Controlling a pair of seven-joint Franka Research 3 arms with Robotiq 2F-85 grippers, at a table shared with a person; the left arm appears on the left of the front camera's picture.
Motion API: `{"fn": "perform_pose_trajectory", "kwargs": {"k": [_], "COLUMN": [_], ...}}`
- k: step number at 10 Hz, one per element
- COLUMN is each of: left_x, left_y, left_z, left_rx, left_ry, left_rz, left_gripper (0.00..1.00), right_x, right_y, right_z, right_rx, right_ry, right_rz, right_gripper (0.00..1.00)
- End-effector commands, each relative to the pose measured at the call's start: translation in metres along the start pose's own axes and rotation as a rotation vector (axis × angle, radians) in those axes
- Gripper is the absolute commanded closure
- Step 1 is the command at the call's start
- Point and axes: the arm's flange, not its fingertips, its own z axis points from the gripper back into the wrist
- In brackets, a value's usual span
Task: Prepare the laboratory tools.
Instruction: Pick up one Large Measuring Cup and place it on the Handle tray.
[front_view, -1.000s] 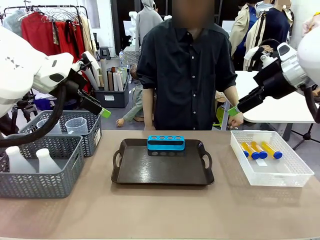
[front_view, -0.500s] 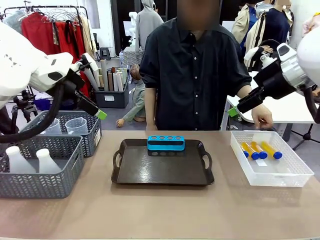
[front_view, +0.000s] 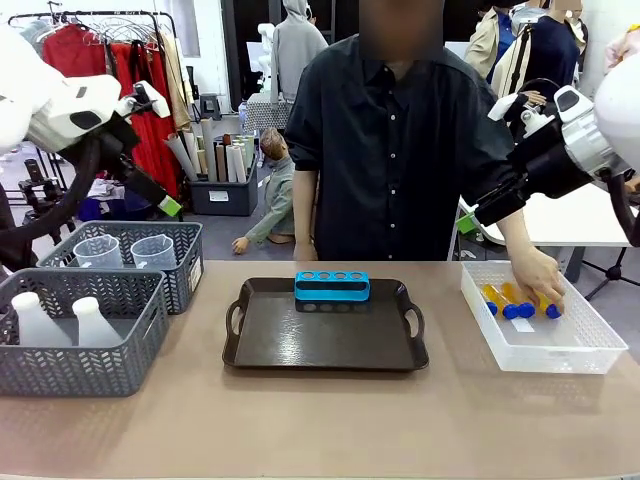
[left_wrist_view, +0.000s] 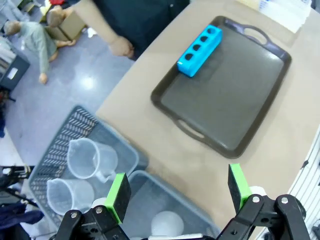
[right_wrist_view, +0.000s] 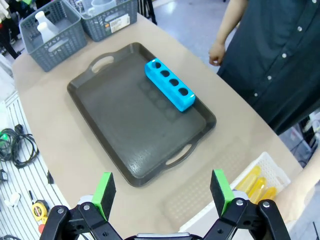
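Since a second ago, the person's hand has dropped from the table's far edge into the white basket at the right. The left arm has lifted and drawn back toward the far left, so the left gripper now hangs higher above the grey baskets. The right arm has kept its place.

The tan table spans the scene, and the person, in a dark shirt, stands at its far side. The dark brown tray, with a handle at each end, lies at the middle of the table. At the left stand two grey mesh baskets, the near basket just in front of the far basket. The white basket sits on the right part of the table, well apart from the tray.

Both arms hover clear of the table. The left gripper is released, its green pads spread wide and grasping nothing. The right gripper, high at the far right, is likewise spread wide and grasping nothing.

The blue rack lies along the tray's far edge with its four holes facing up. Two clear beakers stand upright in the far basket, and two white flasks stand upright in the near basket. The amber tubes lie side by side in the white basket. Three blue caps show, and the person's hand rests on the tubes, hiding part of them.
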Motion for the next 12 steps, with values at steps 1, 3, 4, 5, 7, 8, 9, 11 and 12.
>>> {"fn": "perform_pose_trajectory", "kwargs": {"k": [1,3,4,5,7,8,9,11,12], "left_x": [0.003,-0.004,-0.010,-0.016,-0.030,-0.038,-0.046,-0.052,-0.060], "left_y": [0.011,0.032,0.043,0.056,0.075,0.089,0.096,0.099,0.103], "left_z": [0.000,-0.004,-0.004,-0.007,-0.015,-0.020,-0.023,-0.028,-0.026], "left_rx": [0.044,0.081,0.147,0.200,0.260,0.291,0.303,0.284,0.292], "left_ry": [0.069,0.107,0.156,0.225,0.308,0.343,0.373,0.372,0.359], "left_rz": [0.028,0.044,0.054,0.051,0.100,0.136,0.170,0.188,0.158], "left_gripper": [0.00,0.00,0.00,0.00,0.00,0.00,0.00,0.00,0.00], "right_x": [0.000,0.000,0.000,0.000,0.000,0.000,0.000,0.000,0.000], "right_y": [-0.001,-0.001,-0.001,-0.001,-0.001,-0.001,-0.001,-0.001,-0.001], "right_z": [0.000,0.000,0.000,0.000,0.000,0.000,0.000,0.000,0.000], "right_rx": [0.019,0.019,0.019,0.019,0.019,0.019,0.019,0.019,0.019], "right_ry": [-0.016,-0.016,-0.016,-0.016,-0.016,-0.016,-0.016,-0.016,-0.016], "right_rz": [-0.004,-0.004,-0.004,-0.004,-0.004,-0.004,-0.004,-0.004,-0.004], "right_gripper": [0.00,0.00,0.00,0.00,0.00,0.00,0.00,0.00,0.00]}}
